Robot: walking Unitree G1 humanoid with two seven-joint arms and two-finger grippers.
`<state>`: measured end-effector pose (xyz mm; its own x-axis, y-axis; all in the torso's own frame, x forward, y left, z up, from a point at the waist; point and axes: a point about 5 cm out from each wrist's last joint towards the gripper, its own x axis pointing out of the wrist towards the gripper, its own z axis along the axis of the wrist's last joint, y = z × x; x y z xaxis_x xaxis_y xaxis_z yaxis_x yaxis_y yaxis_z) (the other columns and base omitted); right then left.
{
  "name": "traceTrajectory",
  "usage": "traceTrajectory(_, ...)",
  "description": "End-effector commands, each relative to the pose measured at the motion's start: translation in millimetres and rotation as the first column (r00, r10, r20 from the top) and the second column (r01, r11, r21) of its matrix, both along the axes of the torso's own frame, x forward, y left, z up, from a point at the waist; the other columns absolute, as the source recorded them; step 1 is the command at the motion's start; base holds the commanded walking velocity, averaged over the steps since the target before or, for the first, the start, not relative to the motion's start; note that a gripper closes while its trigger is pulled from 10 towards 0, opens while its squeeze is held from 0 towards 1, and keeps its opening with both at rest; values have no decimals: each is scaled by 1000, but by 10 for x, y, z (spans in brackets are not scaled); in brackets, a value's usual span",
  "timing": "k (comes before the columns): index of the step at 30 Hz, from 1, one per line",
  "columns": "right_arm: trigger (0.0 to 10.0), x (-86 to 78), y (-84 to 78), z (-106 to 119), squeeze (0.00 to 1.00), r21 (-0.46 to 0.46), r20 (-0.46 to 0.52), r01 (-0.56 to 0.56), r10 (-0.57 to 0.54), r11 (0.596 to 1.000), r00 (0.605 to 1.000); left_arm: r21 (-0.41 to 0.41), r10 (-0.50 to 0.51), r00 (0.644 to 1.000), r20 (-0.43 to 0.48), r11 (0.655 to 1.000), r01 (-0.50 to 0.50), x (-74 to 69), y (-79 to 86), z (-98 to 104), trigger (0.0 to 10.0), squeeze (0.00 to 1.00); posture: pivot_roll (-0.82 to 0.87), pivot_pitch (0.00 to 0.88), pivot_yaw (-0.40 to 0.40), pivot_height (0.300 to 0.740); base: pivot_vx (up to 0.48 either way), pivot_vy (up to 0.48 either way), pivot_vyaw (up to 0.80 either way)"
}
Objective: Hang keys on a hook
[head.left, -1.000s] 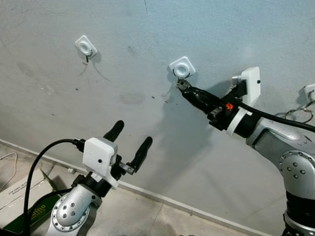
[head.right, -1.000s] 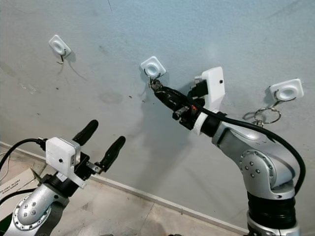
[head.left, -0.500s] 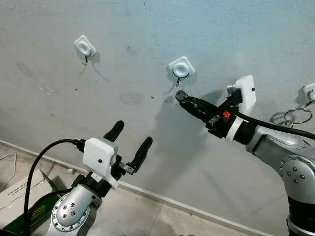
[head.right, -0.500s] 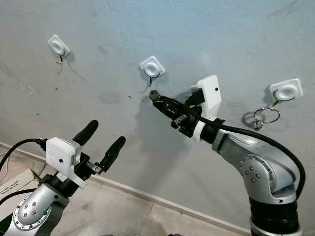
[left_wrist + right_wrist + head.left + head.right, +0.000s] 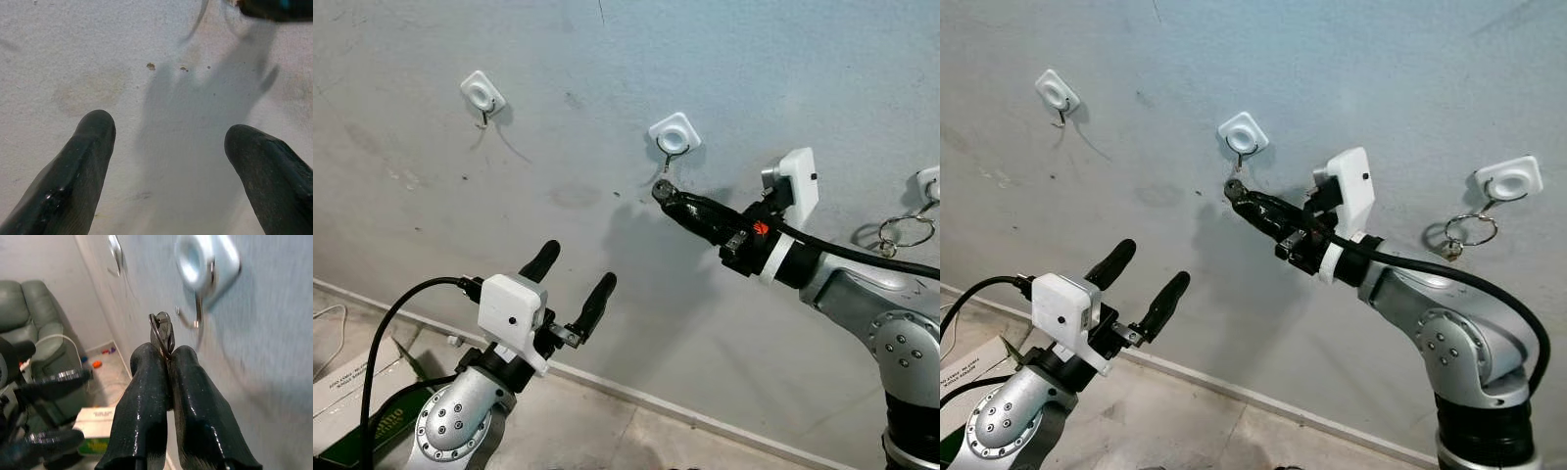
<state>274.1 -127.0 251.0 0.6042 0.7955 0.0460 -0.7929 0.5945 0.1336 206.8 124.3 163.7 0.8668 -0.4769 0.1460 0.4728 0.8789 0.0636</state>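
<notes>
Pinching the keys point(image 5: 161, 330) tight just below the middle hook point(image 5: 674, 136), your right gripper point(image 5: 664, 191) risks slipping past it — left gripper point(image 5: 570, 279) hangs wide open.

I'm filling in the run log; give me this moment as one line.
right gripper: shut on key, just below middle hook, not hung | left gripper: open, idle | right hook: key ring hanging

My right gripper point(image 5: 663, 190), pinching the key point(image 5: 161, 331), shifts sideways near the middle hook point(image 5: 674, 140) and now sits just below it.
</notes>
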Motion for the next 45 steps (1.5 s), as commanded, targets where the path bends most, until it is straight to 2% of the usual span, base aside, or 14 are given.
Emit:
traceTrajectory(1, 10000, -8, 17, 73, 0, 11, 29, -10, 10, 1000, 1000, 12, 2, 1000, -13, 1000, -2, 8, 2, -25, 10000, 0, 22, 113, 16, 740, 0, 0, 0)
traceTrajectory(11, 10000, 31, 71, 76, 0, 20, 30, -14, 13, 1000, 999, 13, 5, 1000, -13, 1000, -5, 5, 0, -26, 10000, 0, 27, 114, 13, 740, 0, 0, 0)
traceTrajectory(28, 10000, 150, 99, -4, 0, 79, -61, 4, 1, 997, 998, 16, 4, 1000, -13, 1000, -4, 8, -4, -30, 10000, 0, 33, 109, 12, 740, 0, 0, 0)
traceTrajectory(39, 10000, 181, 42, -2, 0, 115, -83, 44, -35, 992, 996, 15, 3, 1000, -14, 1000, -3, 4, -2, -27, 10000, 0, 35, 110, 15, 740, 0, 0, 0)
traceTrajectory(45, 10000, 181, -33, 36, 0, 117, -62, 60, -53, 991, 997, 13, 4, 1000, -16, 1000, -4, 4, 2, -29, 10000, 0, 32, 111, 15, 740, 0, 0, 0)
